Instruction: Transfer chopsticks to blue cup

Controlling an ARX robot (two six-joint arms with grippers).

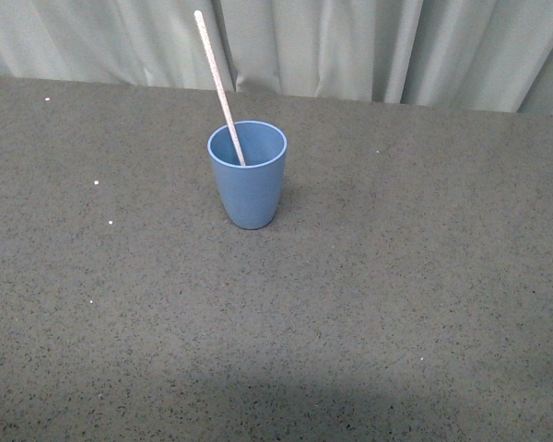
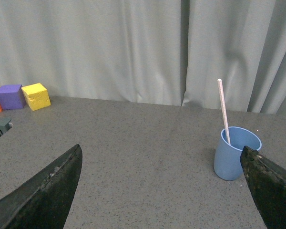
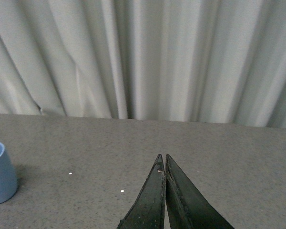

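since the chopstick [image 1: 219, 86] already leans inside the blue cup [image 1: 247, 180] on the bench [image 1: 396, 295], propped on its rim, transfer looks done: left gripper [image 2: 159, 191] spread wide and empty, right gripper [image 3: 165, 164] pressed together, both clear.

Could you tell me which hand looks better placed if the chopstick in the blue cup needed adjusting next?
Left, probably. The left hand is open and faces the blue cup with the chopstick; the right hand is shut, the cup at its view's edge.
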